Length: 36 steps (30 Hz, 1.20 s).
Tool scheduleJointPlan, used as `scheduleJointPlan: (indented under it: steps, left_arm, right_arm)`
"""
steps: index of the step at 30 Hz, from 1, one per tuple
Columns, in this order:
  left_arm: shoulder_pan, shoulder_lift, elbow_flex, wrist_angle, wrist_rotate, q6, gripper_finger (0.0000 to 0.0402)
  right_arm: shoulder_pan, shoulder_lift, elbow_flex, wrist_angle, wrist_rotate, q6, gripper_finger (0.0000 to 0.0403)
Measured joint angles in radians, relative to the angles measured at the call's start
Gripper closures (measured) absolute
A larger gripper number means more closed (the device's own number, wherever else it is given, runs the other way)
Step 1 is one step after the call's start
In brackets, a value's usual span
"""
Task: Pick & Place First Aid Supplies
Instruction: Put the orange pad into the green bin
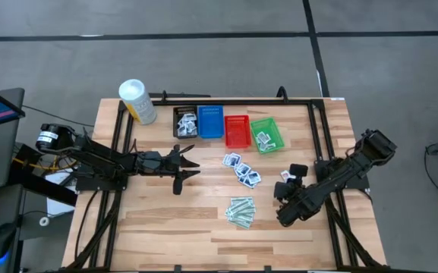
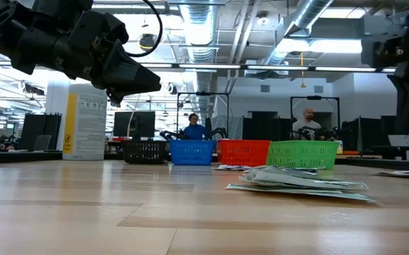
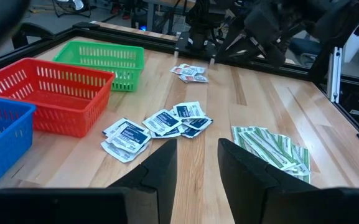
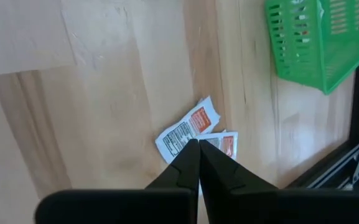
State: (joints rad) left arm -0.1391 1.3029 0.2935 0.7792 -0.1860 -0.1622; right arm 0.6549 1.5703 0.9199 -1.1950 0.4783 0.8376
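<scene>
First aid supplies lie loose on the pale wooden table (image 1: 165, 227), and some already sit in the baskets.

In the overhead picture's upper middle four small mesh baskets stand in a row: the black basket (image 1: 184, 121) holds several white packets, the blue basket (image 1: 210, 121) and red basket (image 1: 237, 131) show nothing inside, the green basket (image 1: 266, 133) holds a few packets. Below them lie blue-print white packets (image 1: 241, 170), narrow pale-green strips (image 1: 241, 211), and red-print packets (image 4: 195, 132) to their right. The left gripper (image 1: 191, 167), centre-left, has its fingers apart on nothing. The right gripper (image 1: 285, 186), fingers pressed together and empty, hovers over the red-print packets. A tall white tub (image 1: 137, 101) stands upper left.
</scene>
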Motion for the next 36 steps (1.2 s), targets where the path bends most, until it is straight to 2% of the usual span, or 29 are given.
scheduleJointPlan:
  steps: [6, 15, 22, 36]
  left_arm:
    - [0.000, 0.000, 0.000, 0.000, 0.000, 0.000, 0.0286]
    - [0.000, 0.000, 0.000, 0.000, 0.000, 0.000, 0.0286]
    - [0.000, 0.000, 0.000, 0.000, 0.000, 0.000, 0.0286]
    - [0.000, 0.000, 0.000, 0.000, 0.000, 0.000, 0.0286]
  right_arm:
    - [-0.016, 0.000, -0.040, 0.099, -0.021, 0.005, 0.0368]
    - [-0.025, 0.000, -0.116, 0.197, -0.116, 0.001, 0.0304]
    - [-0.020, 0.000, -0.175, 0.299, -0.118, -0.052, 0.0303]
    - [-0.029, -0.002, -0.235, 0.321, -0.103, -0.062, 0.0303]
